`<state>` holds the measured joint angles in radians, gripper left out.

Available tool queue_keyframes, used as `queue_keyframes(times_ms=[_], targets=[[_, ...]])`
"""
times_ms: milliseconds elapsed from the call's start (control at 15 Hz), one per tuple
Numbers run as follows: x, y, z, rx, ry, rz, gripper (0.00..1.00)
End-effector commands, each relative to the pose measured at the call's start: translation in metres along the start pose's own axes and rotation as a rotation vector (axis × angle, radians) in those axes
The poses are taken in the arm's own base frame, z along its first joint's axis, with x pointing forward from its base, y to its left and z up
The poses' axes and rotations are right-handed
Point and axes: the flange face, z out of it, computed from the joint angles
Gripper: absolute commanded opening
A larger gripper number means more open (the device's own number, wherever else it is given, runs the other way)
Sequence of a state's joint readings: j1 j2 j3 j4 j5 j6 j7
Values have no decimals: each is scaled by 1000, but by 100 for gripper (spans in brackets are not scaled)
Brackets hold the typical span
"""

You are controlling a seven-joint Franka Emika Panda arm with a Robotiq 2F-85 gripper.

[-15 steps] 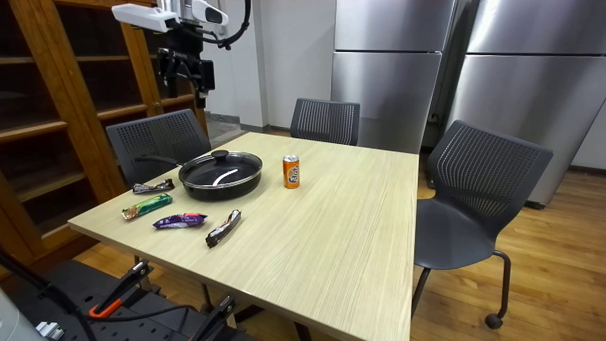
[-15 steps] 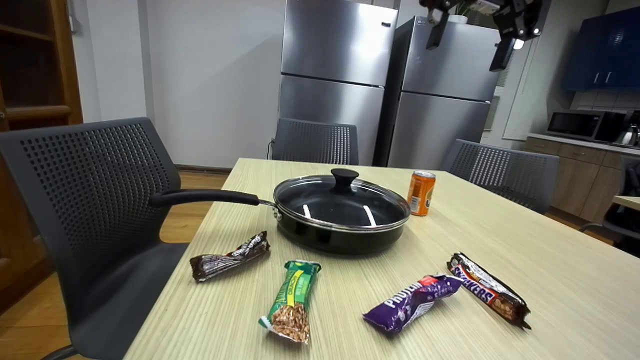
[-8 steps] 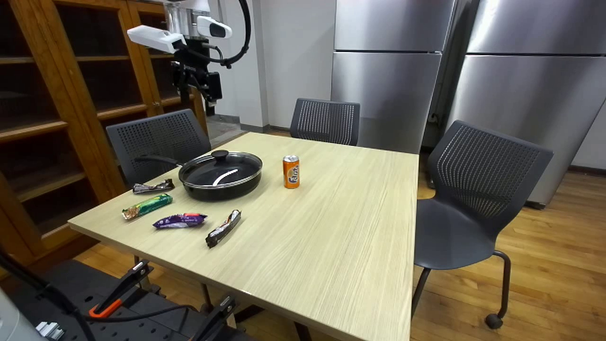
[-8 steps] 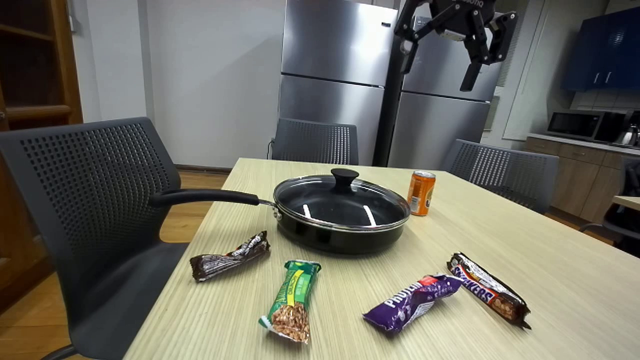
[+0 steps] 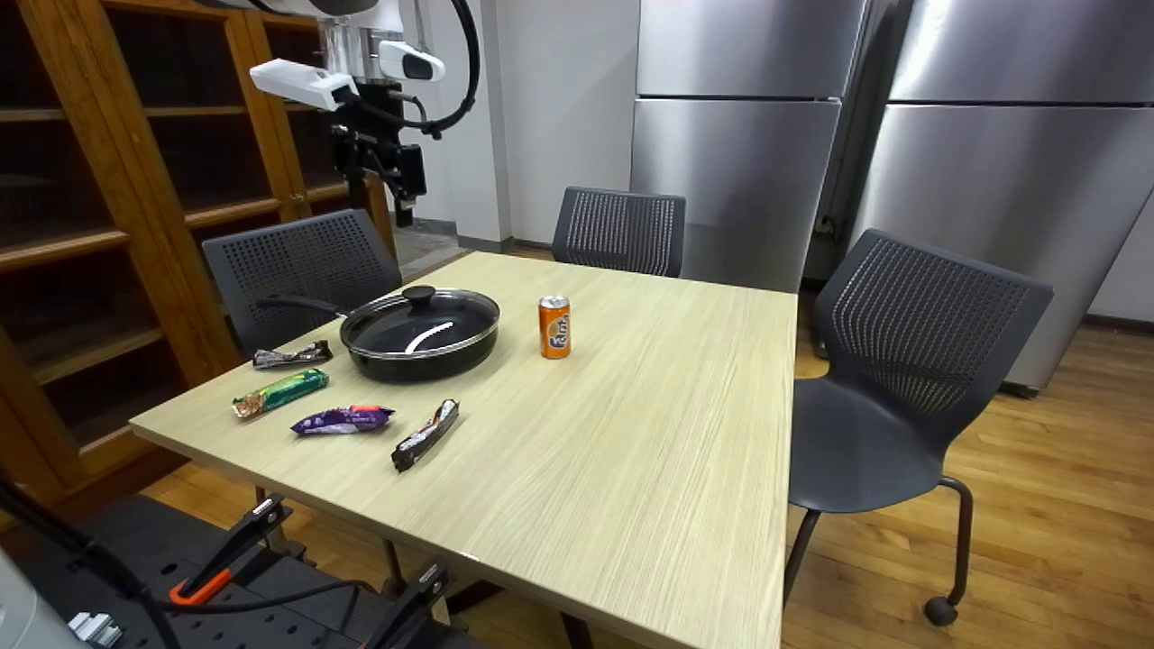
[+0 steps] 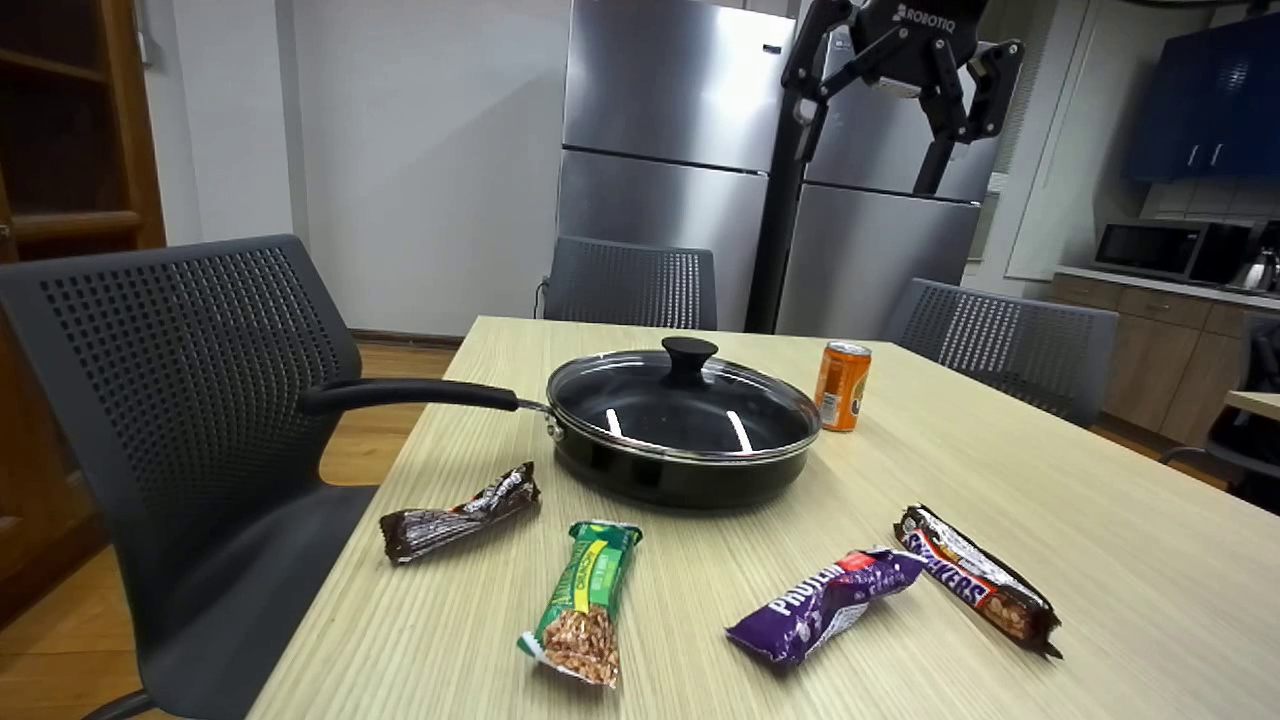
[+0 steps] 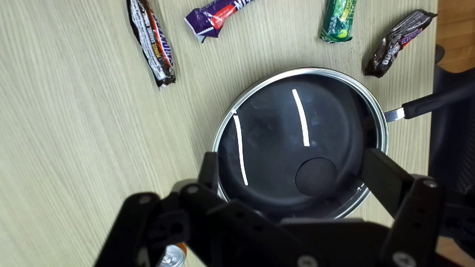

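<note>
The round glass lid [image 6: 660, 417] with its black knob [image 6: 690, 351] covers the glossy black frying pan [image 6: 680, 485] on the pale wood-grain table [image 6: 1000, 455]. Your black two-fingered gripper [image 6: 866, 170] hangs well above them, spread wide and holding nothing. Nearby stands an orange cylindrical metal can [image 6: 843, 388].

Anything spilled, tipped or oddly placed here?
No spill visible, nothing tipped. Slightly odd: the black handle of the round black glass-lidded frying pan juts past the edge of the pale wood-grain table, where it might get bumped.
</note>
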<state>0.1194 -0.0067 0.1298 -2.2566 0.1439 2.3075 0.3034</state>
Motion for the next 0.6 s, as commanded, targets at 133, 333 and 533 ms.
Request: queue_keyframes(times_ms=[133,333,533], targets=[[0,0,-1,0,-1,0,100],[11,-6,12,-4,-8,35,100],[21,-16,28,-22,-10,55,100]])
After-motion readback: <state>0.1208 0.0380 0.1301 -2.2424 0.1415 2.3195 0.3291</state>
